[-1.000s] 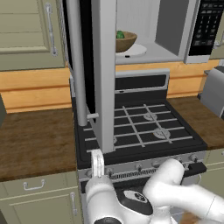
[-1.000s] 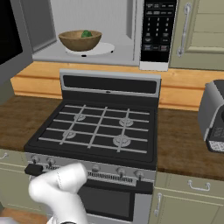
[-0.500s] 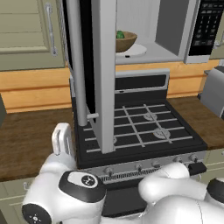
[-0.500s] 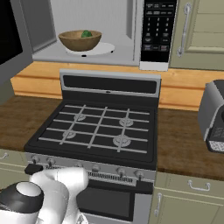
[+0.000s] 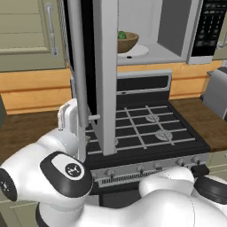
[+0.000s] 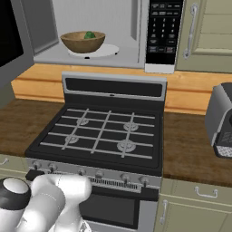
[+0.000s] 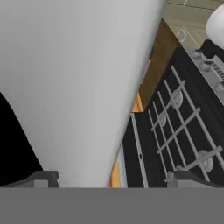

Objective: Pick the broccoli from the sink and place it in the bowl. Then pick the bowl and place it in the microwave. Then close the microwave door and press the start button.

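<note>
Now, up at twelve o'clock in the right base view: microwave (image 6: 113, 36) wide open, white inside, black keypad panel at its right. Sitting in the cavity on the white turntable plate (image 6: 97, 50), a shallow brown wooden bowl (image 6: 83, 42), with a bright-green lump of broccoli (image 6: 89, 35) peeking over the rim. Same bowl (image 5: 127, 42) in the left base view, half cut off on its left by the microwave door (image 5: 105, 75), swung out edge-on toward the camera, silver frame, long vertical handle down its near side. Down in the hand view, that door (image 7: 78, 87) as a broad grey slab just ahead, black window at eight o'clock. Gripper (image 7: 111, 177) spread wide, a dark fingertip (image 7: 43, 176) at each bottom corner, nothing between, beside the door's edge; touching or apart, hard to tell. Hand itself plainly visible beside the door in the left base view. Below, black gas stove (image 6: 99, 136) with grey grates, dark wooden counter (image 6: 186, 149) either side, orange backsplash, pale green cabinets, a grey coffee machine at three o'clock.
</note>
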Motion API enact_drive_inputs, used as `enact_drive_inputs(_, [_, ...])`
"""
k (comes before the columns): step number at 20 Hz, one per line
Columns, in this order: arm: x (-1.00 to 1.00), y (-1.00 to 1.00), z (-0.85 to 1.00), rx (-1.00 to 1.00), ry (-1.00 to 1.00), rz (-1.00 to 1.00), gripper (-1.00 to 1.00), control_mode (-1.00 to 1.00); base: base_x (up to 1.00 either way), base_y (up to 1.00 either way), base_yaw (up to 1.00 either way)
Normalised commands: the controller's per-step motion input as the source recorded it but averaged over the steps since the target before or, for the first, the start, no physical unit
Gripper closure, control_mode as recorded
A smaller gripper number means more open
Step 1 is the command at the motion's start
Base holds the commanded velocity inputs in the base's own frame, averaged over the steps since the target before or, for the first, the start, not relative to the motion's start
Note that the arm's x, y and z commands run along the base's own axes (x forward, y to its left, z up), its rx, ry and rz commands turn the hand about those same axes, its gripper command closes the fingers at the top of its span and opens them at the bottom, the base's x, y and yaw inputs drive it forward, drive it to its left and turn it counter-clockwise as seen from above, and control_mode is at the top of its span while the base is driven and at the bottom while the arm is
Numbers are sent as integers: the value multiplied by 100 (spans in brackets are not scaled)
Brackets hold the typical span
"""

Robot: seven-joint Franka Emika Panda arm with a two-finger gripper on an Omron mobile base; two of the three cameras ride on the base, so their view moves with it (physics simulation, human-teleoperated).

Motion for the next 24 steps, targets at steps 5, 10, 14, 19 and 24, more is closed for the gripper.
enact_drive_inputs(5, [0, -100, 26, 5, -2, -17, -100, -100, 0, 0, 0])
enact_drive_inputs(10, [11, -100, 26, 5, 0, -18, -100, -100, 0, 0, 0])
enact_drive_inputs(14, [77, -100, 31, 2, 0, -21, -100, -100, 0, 0, 0])
enact_drive_inputs(19, [100, -100, 40, 0, 6, -22, -100, -100, 0, 0, 0])
enact_drive_inputs(24, [100, -94, 26, 0, 8, -15, -100, -100, 0, 0, 0])
